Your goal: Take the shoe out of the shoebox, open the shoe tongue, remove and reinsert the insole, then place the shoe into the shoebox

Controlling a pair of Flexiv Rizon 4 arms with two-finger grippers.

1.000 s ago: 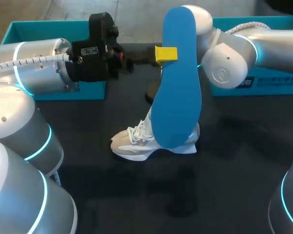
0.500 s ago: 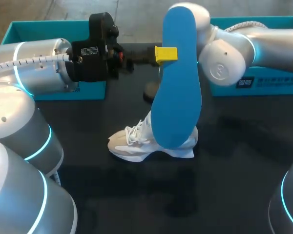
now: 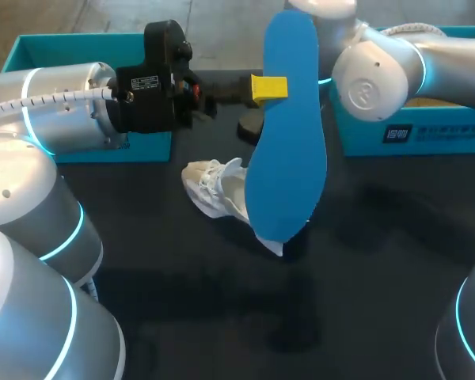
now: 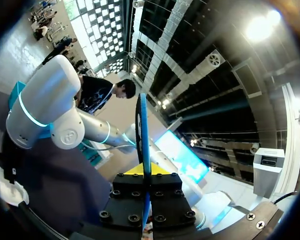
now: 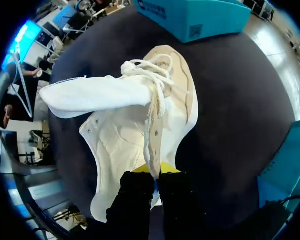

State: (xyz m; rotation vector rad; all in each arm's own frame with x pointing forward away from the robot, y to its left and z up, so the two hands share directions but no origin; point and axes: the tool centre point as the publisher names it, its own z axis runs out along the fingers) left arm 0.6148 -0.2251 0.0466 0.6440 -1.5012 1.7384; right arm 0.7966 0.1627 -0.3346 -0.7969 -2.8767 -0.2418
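Between the left jaws, blue insole (image 3: 289, 134) clamped upright, white shoe (image 5: 135, 135) pinched at its lace edge by right jaws

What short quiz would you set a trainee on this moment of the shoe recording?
1. True or false: the blue insole lies inside the shoe.
2. What is between the fingers of the left gripper? A) the shoe B) the insole C) a teal box
3. Fill in: the right gripper is shut on the edge of the ____.

Key: 1 false, the insole is held upright, out of the shoe; 2 B; 3 shoe.
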